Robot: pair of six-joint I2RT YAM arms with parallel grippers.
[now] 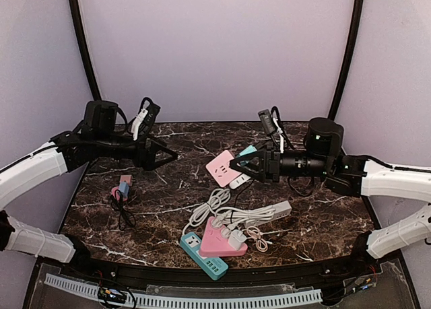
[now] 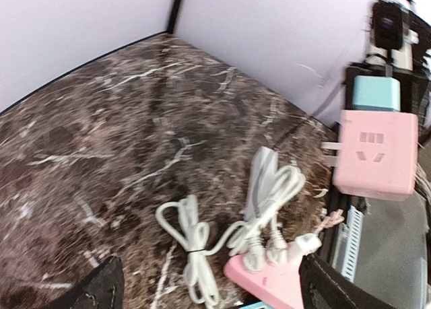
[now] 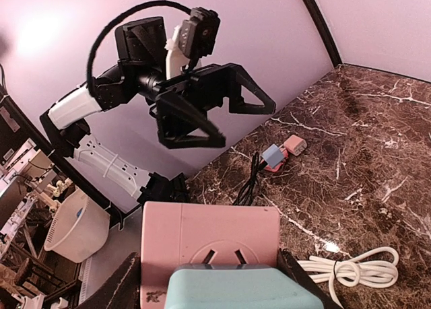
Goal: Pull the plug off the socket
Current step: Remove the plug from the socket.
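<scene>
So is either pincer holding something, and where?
The right pincer grips the pink socket block by its sides. The left pincer is open and holds nothing.

No legible text, brand or number anywhere; small mark on pink socket too blurred to read.

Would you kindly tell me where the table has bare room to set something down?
Bare marble lies along the back edge, and right of the white power strip. The front centre, around the pink strip, is crowded.
</scene>
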